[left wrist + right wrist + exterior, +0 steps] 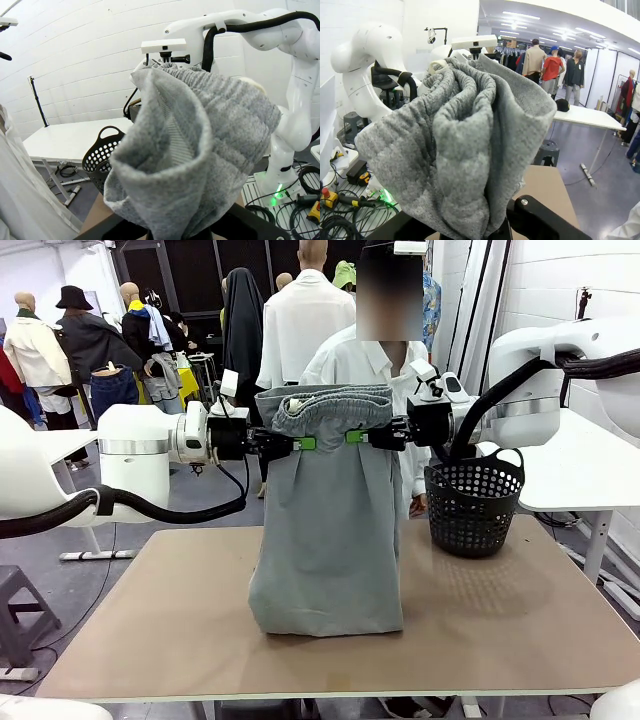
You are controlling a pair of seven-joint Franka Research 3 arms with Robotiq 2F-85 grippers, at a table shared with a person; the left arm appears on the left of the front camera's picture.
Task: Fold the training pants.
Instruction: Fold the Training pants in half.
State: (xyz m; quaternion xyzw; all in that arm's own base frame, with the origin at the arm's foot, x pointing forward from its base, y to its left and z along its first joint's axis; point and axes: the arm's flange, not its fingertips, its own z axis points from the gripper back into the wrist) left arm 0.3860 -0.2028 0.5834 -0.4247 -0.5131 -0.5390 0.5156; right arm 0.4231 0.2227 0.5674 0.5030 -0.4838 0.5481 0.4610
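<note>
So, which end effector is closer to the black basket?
The right one. The right end effector grips the waistband of the pants just up and left of the basket; the left end effector grips the waistband's other side, farther from it.

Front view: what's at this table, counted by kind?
Training pants: 1
Black basket: 1
Grippers, left gripper and right gripper, each shut on the waistband: 2
Total: 4

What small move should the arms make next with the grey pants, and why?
Probably lower both arms forward to lay the training pants flat: the left gripper and right gripper pinch the waistband, and only the fold at mid-leg rests on the table.
</note>
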